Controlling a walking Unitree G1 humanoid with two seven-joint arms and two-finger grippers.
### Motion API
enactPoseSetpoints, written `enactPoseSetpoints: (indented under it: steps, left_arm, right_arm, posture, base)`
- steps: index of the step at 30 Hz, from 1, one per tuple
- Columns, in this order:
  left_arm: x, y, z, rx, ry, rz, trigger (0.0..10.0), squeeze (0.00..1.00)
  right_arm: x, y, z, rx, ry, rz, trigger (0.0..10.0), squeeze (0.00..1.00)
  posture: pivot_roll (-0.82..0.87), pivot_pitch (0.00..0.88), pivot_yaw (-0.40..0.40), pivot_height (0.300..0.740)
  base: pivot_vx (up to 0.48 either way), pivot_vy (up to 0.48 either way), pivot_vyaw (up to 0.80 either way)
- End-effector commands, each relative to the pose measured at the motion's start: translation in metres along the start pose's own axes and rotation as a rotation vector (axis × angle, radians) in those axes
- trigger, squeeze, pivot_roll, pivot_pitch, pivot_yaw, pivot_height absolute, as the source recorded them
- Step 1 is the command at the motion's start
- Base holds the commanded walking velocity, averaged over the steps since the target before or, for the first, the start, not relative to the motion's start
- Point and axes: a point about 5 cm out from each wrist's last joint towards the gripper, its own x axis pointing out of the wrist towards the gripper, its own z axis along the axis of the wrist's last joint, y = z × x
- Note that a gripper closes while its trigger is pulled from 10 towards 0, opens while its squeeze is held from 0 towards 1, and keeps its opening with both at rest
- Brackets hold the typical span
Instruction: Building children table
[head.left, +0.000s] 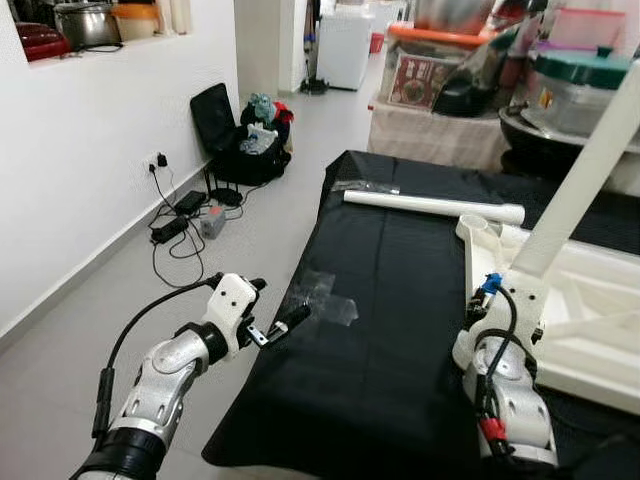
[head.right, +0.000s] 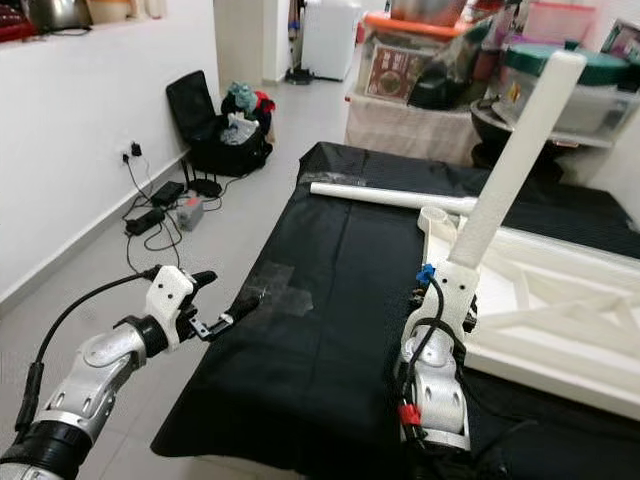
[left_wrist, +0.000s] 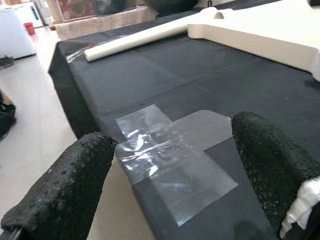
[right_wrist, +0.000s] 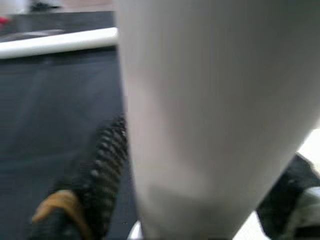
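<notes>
Right eye view: right hand (head.right: 462, 262) grips upright table leg (head.right: 518, 152).

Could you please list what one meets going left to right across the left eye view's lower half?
Floor → left pincer → tape on black cloth → right arm → white tabletop.
</notes>
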Motion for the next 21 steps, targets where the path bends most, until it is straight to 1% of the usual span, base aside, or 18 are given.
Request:
enactPoseSetpoints:
  steps: [1, 2, 3, 4, 5, 6, 7, 8, 11, 13, 14, 16, 17, 18, 19, 20, 21]
  left_arm:
    - [0.001, -0.002, -0.001, -0.001, 0.005, -0.012, 10.0, 0.00]
    - [0.001, -0.002, -0.002, 0.000, 0.006, -0.011, 10.0, 0.00]
    - [0.001, -0.001, -0.002, 0.001, 0.007, -0.011, 10.0, 0.00]
    - [0.000, 0.000, -0.002, 0.002, 0.008, -0.010, 10.0, 0.00]
    - [0.001, 0.001, -0.001, 0.004, 0.008, -0.011, 10.0, 0.00]
    - [0.001, 0.001, -0.001, 0.004, 0.008, -0.011, 10.0, 0.00]
    - [0.002, 0.001, -0.001, 0.006, 0.008, -0.012, 10.0, 0.00]
    - [0.002, 0.001, -0.001, 0.006, 0.008, -0.012, 10.0, 0.00]
    - [0.003, -0.003, 0.001, 0.007, -0.002, -0.022, 10.0, 0.00]
    - [0.003, -0.003, 0.001, 0.007, -0.002, -0.022, 10.0, 0.00]
    - [0.002, -0.003, 0.001, 0.008, -0.003, -0.024, 10.0, 0.00]
    - [0.000, -0.001, -0.001, 0.012, 0.005, -0.022, 10.0, 0.00]
    - [0.000, 0.000, -0.001, 0.014, 0.007, -0.020, 10.0, 0.00]
    - [0.000, 0.000, -0.001, 0.014, 0.007, -0.020, 10.0, 0.00]
    - [0.001, 0.000, -0.001, 0.014, 0.007, -0.019, 10.0, 0.00]
    - [0.001, 0.000, -0.001, 0.014, 0.005, -0.016, 10.0, 0.00]
    - [0.001, 0.000, -0.001, 0.014, 0.005, -0.016, 10.0, 0.00]
  right_arm:
    - [0.004, 0.003, 0.010, 0.016, -0.027, 0.063, 10.0, 1.00]
    - [0.004, 0.004, 0.011, 0.011, -0.029, 0.075, 10.0, 1.00]
    - [0.004, 0.007, 0.016, 0.034, -0.059, 0.151, 10.0, 0.00]
    - [0.004, 0.010, 0.020, 0.051, -0.081, 0.207, 10.0, 0.00]
    - [0.003, 0.014, 0.027, 0.054, -0.121, 0.331, 10.0, 0.00]
    - [0.003, 0.014, 0.027, 0.054, -0.121, 0.331, 10.0, 0.00]
    - [0.001, 0.016, 0.032, 0.052, -0.146, 0.415, 10.0, 0.00]
    - [0.001, 0.016, 0.032, 0.052, -0.146, 0.415, 10.0, 0.00]
    - [-0.008, 0.024, 0.045, 0.013, -0.251, 0.714, 10.0, 0.00]
    - [-0.008, 0.024, 0.045, 0.013, -0.251, 0.714, 10.0, 0.00]
    - [-0.010, 0.025, 0.047, 0.006, -0.273, 0.770, 10.0, 0.00]
    - [-0.014, 0.033, 0.048, -0.014, -0.280, 0.877, 10.0, 0.00]
    - [-0.017, 0.037, 0.048, -0.017, -0.278, 0.916, 3.8, 0.00]
    - [-0.017, 0.037, 0.048, -0.017, -0.278, 0.916, 3.8, 0.00]
    - [-0.018, 0.041, 0.047, -0.020, -0.280, 0.935, 1.7, 0.00]
    - [-0.017, 0.042, 0.043, -0.019, -0.267, 0.921, 0.0, 0.00]
    - [-0.017, 0.042, 0.043, -0.019, -0.267, 0.921, 0.0, 0.00]
  posture:
    - [0.02, 0.000, -0.090, 0.740]
    - [0.02, 0.000, -0.090, 0.740]
    - [0.02, 0.000, -0.085, 0.740]
    - [0.02, 0.000, -0.085, 0.740]
    - [0.01, 0.000, -0.081, 0.740]
    - [0.01, 0.000, -0.081, 0.740]
    - [0.01, 0.000, -0.081, 0.740]
    - [0.01, 0.000, -0.081, 0.740]
    - [0.03, 0.000, -0.083, 0.740]
    - [0.03, 0.000, -0.083, 0.740]
    - [0.03, 0.000, -0.083, 0.740]
    - [0.03, 0.000, -0.088, 0.740]
    - [0.03, 0.000, -0.090, 0.740]
    - [0.03, 0.000, -0.090, 0.740]
    - [0.03, 0.000, -0.089, 0.740]
    - [0.03, 0.000, -0.092, 0.740]
    - [0.03, 0.000, -0.092, 0.740]
  base:
    - [0.000, 0.000, 0.00]
    - [0.000, 0.000, 0.00]
    - [0.000, 0.000, 0.00]
    - [0.000, 0.000, 0.00]
    - [0.000, 0.000, 0.00]
    - [0.000, 0.000, 0.00]
    - [0.000, 0.000, 0.00]
    - [0.000, 0.000, 0.00]
    - [0.000, 0.000, 0.00]
    - [0.000, 0.000, 0.00]
    - [0.000, 0.000, 0.00]
    - [0.000, 0.000, 0.00]
    - [0.000, 0.000, 0.00]
    - [0.000, 0.000, 0.00]
    - [0.000, 0.000, 0.00]
    - [0.000, 0.000, 0.00]
    - [0.000, 0.000, 0.00]
